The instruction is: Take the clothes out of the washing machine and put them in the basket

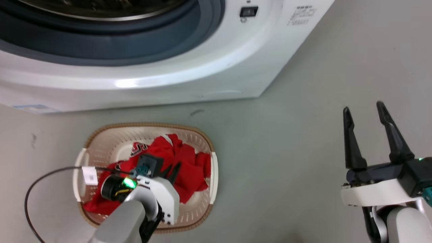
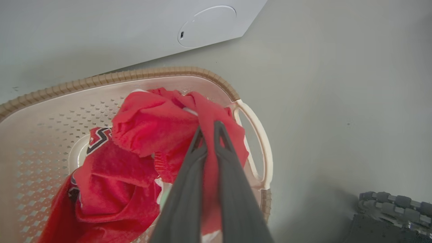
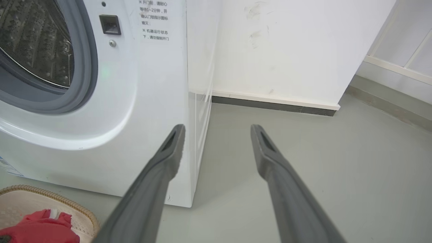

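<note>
**Clothes (image 1: pixel 189 165) in the basket (image 1: pixel 145 125), left claw (image 2: pixel 208 128) clamped on red cloth**

Down at the basket now: it sits on the grey floor (image 1: pixel 287 152), just in front of the washing machine (image 1: pixel 202 77), whose white front rises right behind the basket's brown rim. The red clothes are heaped inside the basket, bunched and folded, with a patch of black-and-white lettering peeking out on the side towards the machine. No red fold hangs over the basket's near edge.

The left claw is right above the basket, over the middle of the heap. Its two dark fingers (image 2: pixel 189 175) are pressed nearly together, and a strip of red cloth runs up between them, so it is gripping the clothes. A ridge of fabric is lifted a little above the pile at that pinch. A black cable (image 1: pixel 33 189) loops from that wrist out past the basket's side.

Well away from the basket, out over bare floor, the right claw (image 1: pixel 362 107) hangs with its fingers spread wide and nothing between them. From its wrist, the machine's round grey-rimmed port and steel drum (image 3: pixel 33 50) show above the basket.
</note>
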You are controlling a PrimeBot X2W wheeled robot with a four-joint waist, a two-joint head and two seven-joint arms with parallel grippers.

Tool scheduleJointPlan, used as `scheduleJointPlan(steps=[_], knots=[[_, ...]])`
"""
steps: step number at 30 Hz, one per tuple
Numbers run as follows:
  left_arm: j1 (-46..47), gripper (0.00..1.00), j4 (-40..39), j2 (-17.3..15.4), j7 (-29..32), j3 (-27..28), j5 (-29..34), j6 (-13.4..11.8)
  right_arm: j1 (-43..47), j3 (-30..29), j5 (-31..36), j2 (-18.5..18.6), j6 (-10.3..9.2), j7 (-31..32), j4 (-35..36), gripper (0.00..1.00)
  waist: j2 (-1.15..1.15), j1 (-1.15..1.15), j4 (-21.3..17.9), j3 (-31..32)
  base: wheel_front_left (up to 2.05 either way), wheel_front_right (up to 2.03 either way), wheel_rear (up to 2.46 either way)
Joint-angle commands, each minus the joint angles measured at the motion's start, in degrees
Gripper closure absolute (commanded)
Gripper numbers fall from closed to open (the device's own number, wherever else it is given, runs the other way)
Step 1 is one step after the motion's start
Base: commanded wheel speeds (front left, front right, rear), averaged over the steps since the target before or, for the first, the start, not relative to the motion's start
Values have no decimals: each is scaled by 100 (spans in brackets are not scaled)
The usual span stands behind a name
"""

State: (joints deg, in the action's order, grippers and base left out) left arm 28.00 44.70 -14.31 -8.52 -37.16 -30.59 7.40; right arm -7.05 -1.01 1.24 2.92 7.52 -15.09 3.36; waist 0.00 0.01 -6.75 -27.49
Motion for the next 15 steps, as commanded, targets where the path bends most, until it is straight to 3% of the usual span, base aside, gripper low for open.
scheduleJointPlan(steps=[1, 15], knots=[[263, 100, 269, 48, -109, -92, -92, 3, -106, -24, 21, -7, -6, -11, 65, 0, 0, -1, -198, -473, 0, 0, 0], [1480, 100, 1941, 266, -407, -672, -465, 3, -302, -108, -114, -7, -6, -11, 333, 0, 0, -1, -442, -1480, 0, 0, 0]])
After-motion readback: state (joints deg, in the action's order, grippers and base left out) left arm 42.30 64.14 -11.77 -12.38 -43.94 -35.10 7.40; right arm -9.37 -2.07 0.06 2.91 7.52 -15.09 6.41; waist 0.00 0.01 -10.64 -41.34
